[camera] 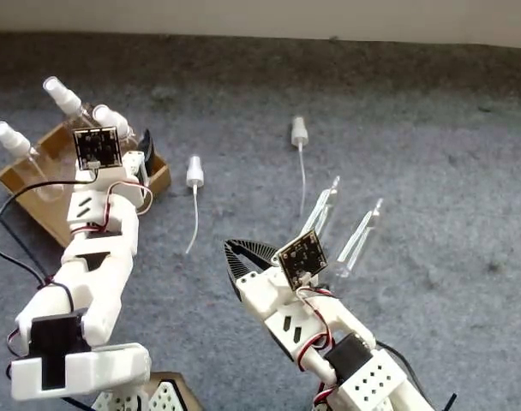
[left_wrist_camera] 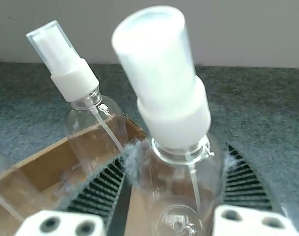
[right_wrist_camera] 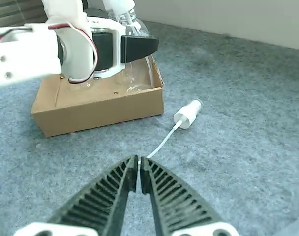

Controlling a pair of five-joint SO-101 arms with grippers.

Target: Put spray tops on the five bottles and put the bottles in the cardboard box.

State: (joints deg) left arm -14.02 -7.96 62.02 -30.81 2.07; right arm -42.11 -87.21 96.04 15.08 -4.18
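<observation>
Bottle [left_wrist_camera: 169,123], already capped, is clamped between the fingers of the left gripper [left_wrist_camera: 171,189] above the cardboard box [left_wrist_camera: 56,162], apparently positioned for lowering inside. Right gripper [right_wrist_camera: 138,167] holds nothing. Its fingers are pressed together just short of a loose spray top [right_wrist_camera: 188,114] lying on the carpet [right_wrist_camera: 248,147].

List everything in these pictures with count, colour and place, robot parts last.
capped bottles: two, clear, white tops, in the box.
held bottle: one, clear, white top, in the left gripper at the box.
open bottles: two, clear, lying on the carpet near the right gripper.
spray tops: two, white, on the carpet.
box: one, brown, under the left gripper.
carpet: one, grey, underneath.
left gripper: one, black, shut on the held bottle.
right gripper: one, black, shut, above the carpet.
</observation>
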